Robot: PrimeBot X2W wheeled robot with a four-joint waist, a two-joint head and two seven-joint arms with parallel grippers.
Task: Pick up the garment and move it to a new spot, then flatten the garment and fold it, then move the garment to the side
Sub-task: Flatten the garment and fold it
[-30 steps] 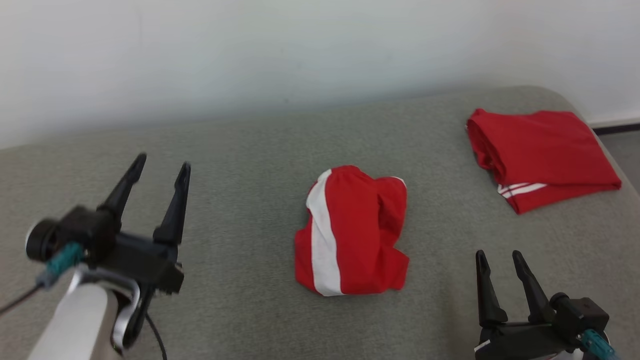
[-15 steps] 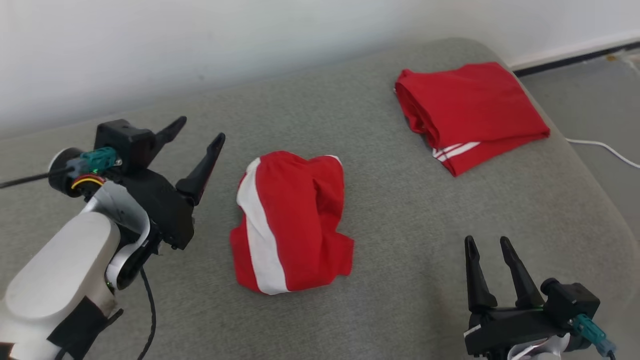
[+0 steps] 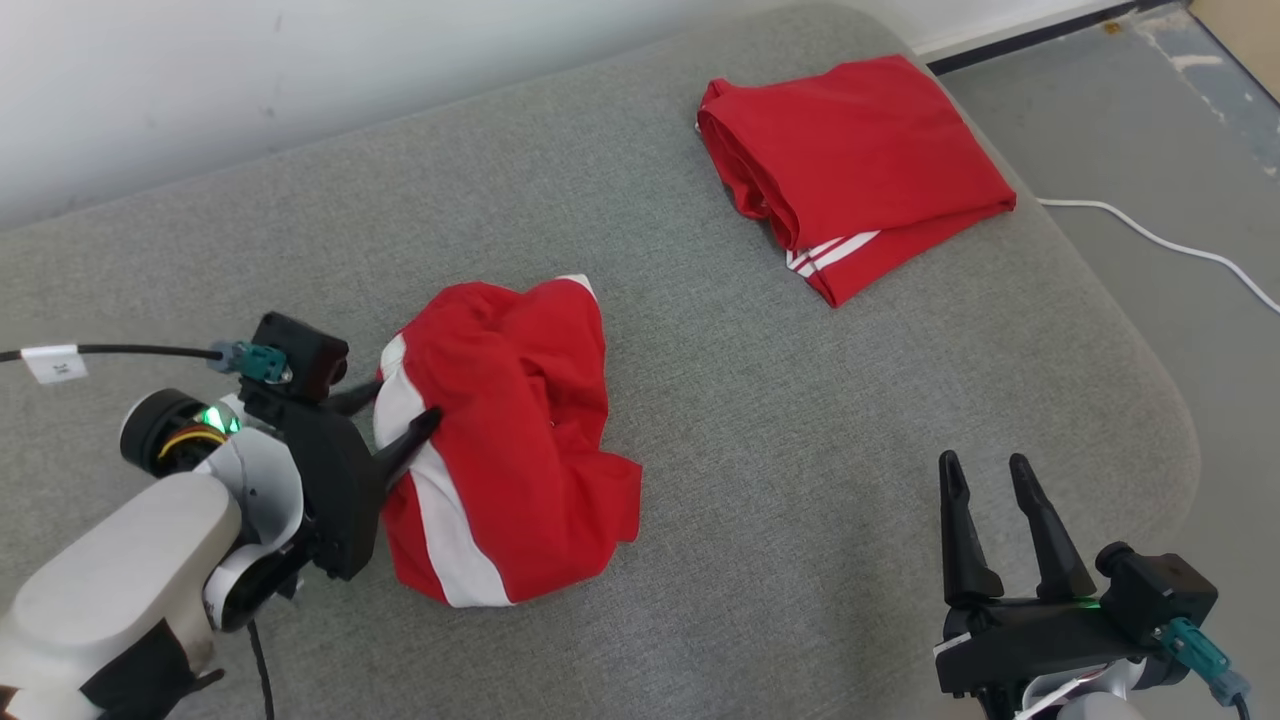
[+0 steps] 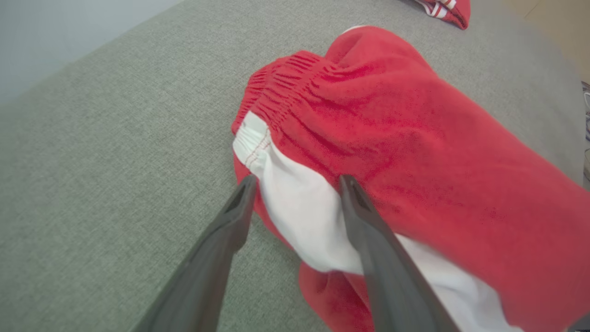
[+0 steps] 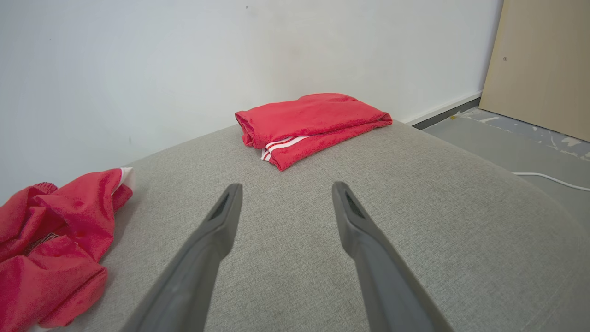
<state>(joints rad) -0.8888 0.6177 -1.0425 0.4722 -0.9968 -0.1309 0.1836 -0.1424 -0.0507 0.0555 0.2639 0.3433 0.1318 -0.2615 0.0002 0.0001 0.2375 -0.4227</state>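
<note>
Head view: crumpled red shorts (image 3: 510, 440), white side stripe, centre-left on grey cushion (image 3: 750, 450); folded red garment (image 3: 850, 160) far right.
Left wrist view: left gripper (image 4: 298, 177) spread wide astride the stripe, not clamped.
Right wrist view: right gripper (image 5: 286, 185) wide open, empty, over cushion.

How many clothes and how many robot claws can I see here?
Red cloth garments with white stripes: 2, the crumpled garment and the folded garment.
Dark two-fingered grippers: 2, the left gripper and the right gripper.
Total: 4.
</note>
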